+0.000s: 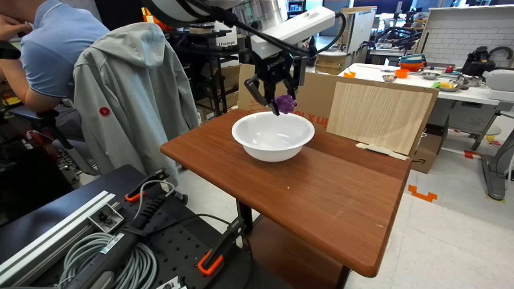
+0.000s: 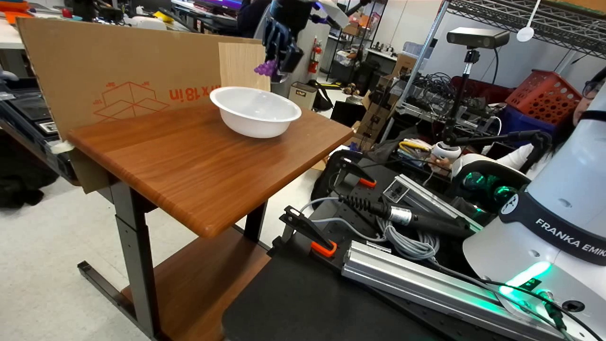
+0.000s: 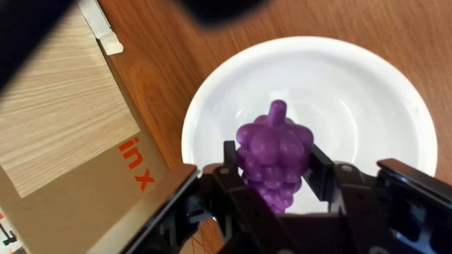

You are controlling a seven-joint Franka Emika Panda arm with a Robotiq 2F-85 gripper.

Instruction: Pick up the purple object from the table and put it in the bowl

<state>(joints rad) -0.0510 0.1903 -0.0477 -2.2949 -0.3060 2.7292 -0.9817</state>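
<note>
In the wrist view the gripper (image 3: 274, 161) filled the bottom of the frame, its jaws narrowed on the grapes (image 3: 273, 148), fingertips (image 3: 323, 173) against both sides. Grapes lay in line with the lower left of the bowl (image 3: 374, 81); the bowl's middle sat further up and right. Step in hand, as judged: placing. Advised: easing toward the bowl's middle, lowering until the grapes were inside the rim, then parting the jaws slowly. Risk judged: release near the rim could tip the bowl or lose the grapes.

In an exterior view the grapes were at upper middle, off the table (image 1: 329, 200), in line with the bowl's far rim; height above it could not be read there. A coat (image 1: 120, 92) and a seated person (image 1: 60, 60), left, were well apart from the bowl.

In an exterior view a gap showed between grapes and rim. Cardboard (image 2: 94, 61) stood along the table's edge, left to upper middle, carrying a wood panel (image 2: 236, 61); judged the main thing to keep the gripper off. A clamp (image 2: 323, 249) and coiled cable (image 2: 412, 246) on the black bench (image 2: 274, 298), toward lower right, looked well outside the path.
</note>
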